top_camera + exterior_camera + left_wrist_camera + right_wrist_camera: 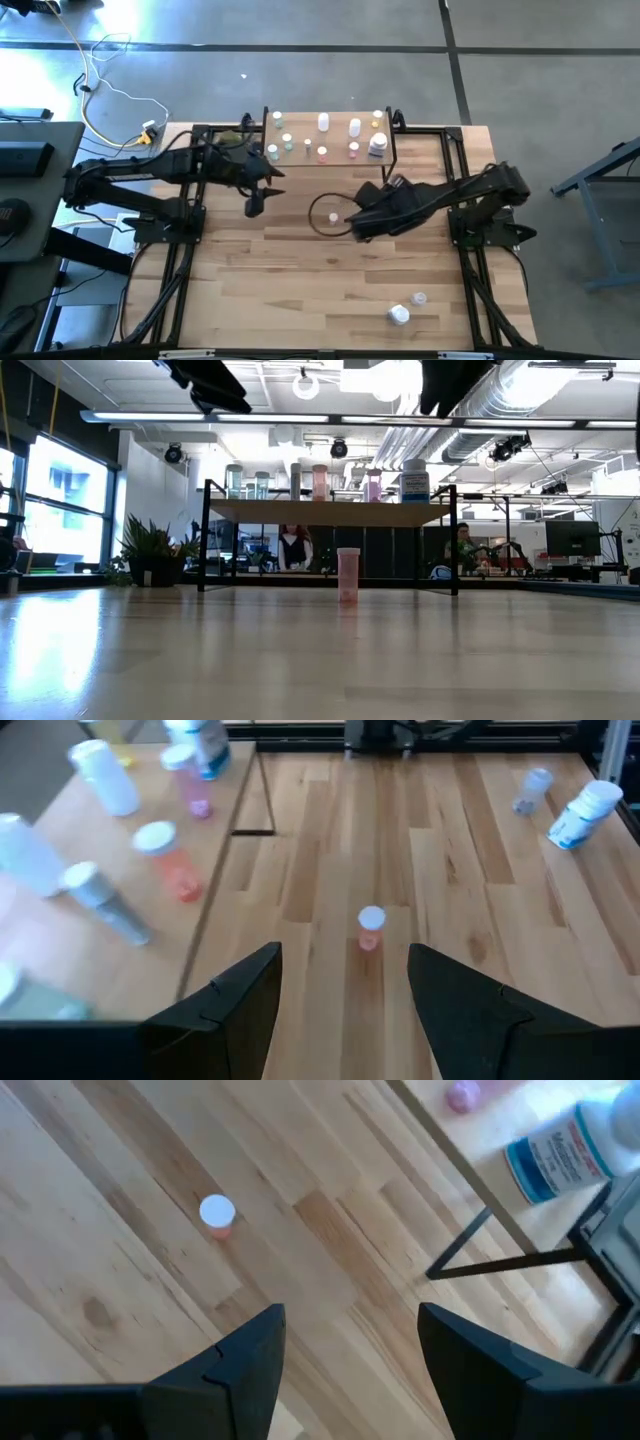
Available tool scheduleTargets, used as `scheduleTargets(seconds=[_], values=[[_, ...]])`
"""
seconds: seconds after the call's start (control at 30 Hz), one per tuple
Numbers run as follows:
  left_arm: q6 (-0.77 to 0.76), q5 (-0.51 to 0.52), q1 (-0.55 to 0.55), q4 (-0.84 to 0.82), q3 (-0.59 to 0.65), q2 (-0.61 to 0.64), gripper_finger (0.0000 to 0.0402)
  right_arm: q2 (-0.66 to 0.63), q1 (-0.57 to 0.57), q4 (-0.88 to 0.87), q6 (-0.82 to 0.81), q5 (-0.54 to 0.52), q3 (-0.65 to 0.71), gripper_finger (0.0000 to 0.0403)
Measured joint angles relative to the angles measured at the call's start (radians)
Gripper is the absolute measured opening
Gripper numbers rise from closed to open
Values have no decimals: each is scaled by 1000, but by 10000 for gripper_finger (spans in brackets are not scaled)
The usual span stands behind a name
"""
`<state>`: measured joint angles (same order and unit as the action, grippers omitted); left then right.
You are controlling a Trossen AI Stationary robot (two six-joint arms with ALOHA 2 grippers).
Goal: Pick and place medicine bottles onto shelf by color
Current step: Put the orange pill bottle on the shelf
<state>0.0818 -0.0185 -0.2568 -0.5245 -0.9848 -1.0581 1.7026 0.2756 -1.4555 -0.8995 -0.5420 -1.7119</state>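
A small pink bottle with a white cap (332, 215) stands upright on its base on the tabletop, in front of the shelf (300, 128). It also shows in the low view (347, 573). The light-wood shelf on black legs carries several bottles, white, pink, green and orange. My left gripper (255, 207) hovers open to the bottle's left, and in its wrist view (345, 955) the bottle (370, 928) stands ahead between the fingers. My right gripper (352, 228) hovers open just right of the bottle, which shows ahead of it (217, 1213).
Two more white bottles (400, 315) lie or stand near the table's near right corner. A large white bottle with a blue label (560, 1150) stands at the shelf's right end. A thin dark cable loop (318, 226) hangs from my right arm. Black frame rails run along the table's sides.
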Motion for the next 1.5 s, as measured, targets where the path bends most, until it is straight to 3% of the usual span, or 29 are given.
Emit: scheduleTargets(seconds=[0.27,0.53,0.93,1.5], values=[[-3,1,62,118,0,-128,209,-227,-12,228,7,-7,237,220],[-26,7,82,238,0,-253,209,-387,-51,306,33,-39,377,220],[-75,43,88,397,0,-450,209,-484,-110,330,141,-53,392,220],[-145,86,102,605,0,-656,209,-493,-132,338,165,-53,392,220]])
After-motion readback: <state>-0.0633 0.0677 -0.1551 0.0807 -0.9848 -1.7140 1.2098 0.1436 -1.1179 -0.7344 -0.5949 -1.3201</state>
